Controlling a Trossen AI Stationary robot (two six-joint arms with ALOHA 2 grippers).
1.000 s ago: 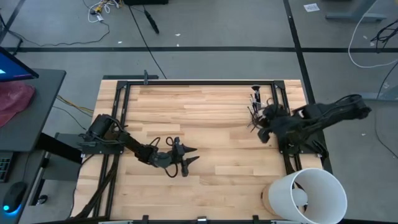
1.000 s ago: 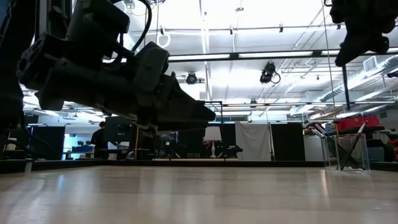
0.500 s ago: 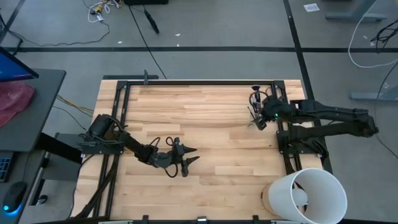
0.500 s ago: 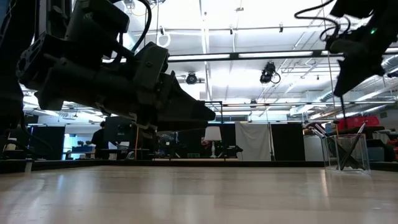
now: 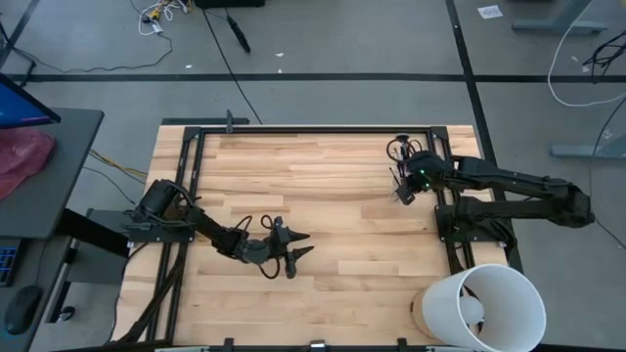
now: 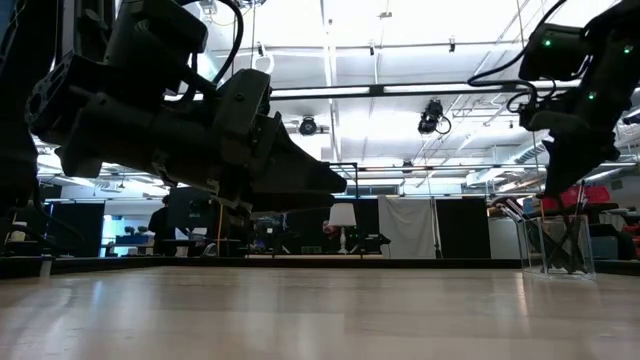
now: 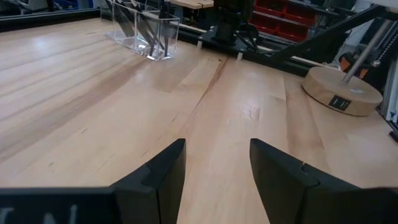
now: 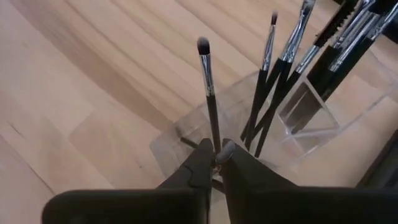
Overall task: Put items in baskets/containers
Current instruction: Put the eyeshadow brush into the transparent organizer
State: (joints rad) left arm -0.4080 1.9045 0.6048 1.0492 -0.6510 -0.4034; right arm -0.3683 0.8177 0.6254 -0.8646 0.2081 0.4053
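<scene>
While resting the left gripper (image 5: 296,246) low over the middle of the table (image 5: 323,176), with fingers spread and nothing between them, risking little on that side.

Further right, pinching one brush (image 8: 208,93) by its lower handle with the right gripper (image 8: 216,149), head pointing up, directly over the clear cup (image 8: 311,118) near the far right edge of the table. Already holding the other brushes (image 8: 280,68) in that cup, all leaning against its walls.

Not being able to tell the place of the lower end, inside the rim or still outside, because of the fingers hiding it.

Probably risking these things:
- letting go too early and dropping the brush beside the cup, onto the wood;
- catching the rim with the handle end while lowering, and so pushing or tipping such a light cup;
- knocking the leaning brushes with the fingers and spilling them;
- lifting the brush out again, through sticking to the fingertips on release.
</scene>
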